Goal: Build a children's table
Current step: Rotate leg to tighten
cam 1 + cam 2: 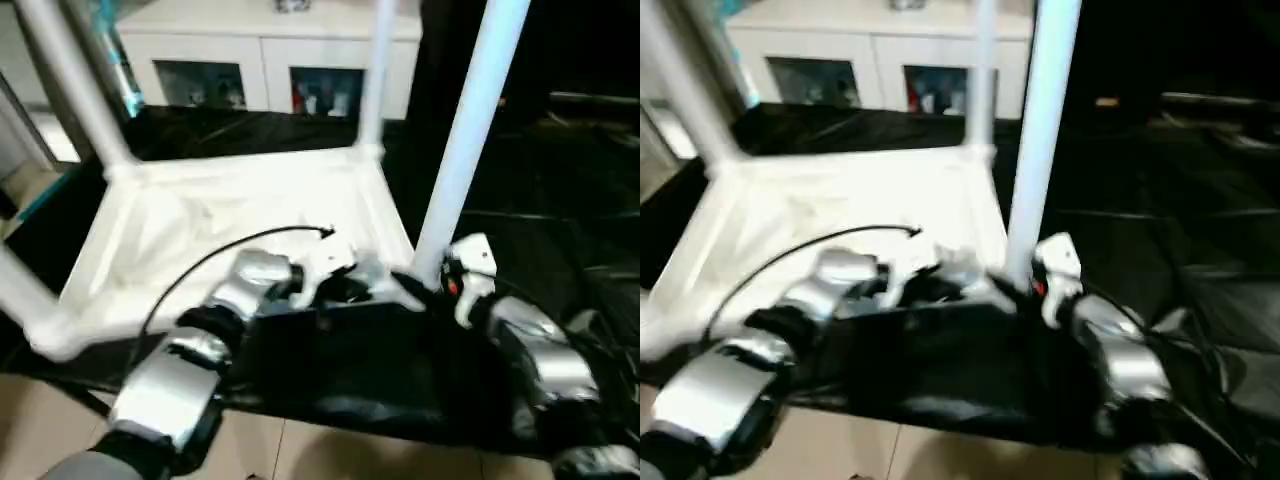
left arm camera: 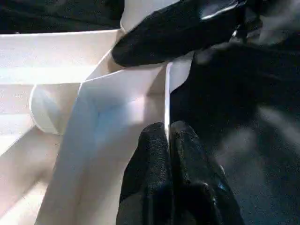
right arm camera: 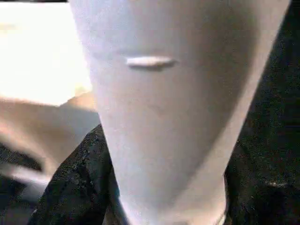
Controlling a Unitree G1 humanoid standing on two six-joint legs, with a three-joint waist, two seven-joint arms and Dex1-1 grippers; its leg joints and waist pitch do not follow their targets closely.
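black-sheeted bench [image 1: 560, 190] carries the children's table [image 1: 240, 215] upside down, legs up. right gripper [image 3: 164, 206] w/ jaws clamped round the near-right leg [image 1: 470, 130] base. left gripper [image 2: 168, 140] jaws together, at the top's near rim.

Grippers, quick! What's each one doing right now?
Left gripper: shut, fingertips on the children's table rim.
Right gripper: around a table leg; grip cannot be told.

A black sheet [image 1: 560, 230] covers the desk [image 1: 400, 400], wrinkled toward its right edge. Beyond the desk's far edge stands a white cabinet [image 1: 260, 45] with glass doors, small items blurred behind them. Beige floor tiles [image 1: 300, 455] lie below the desk's near edge.
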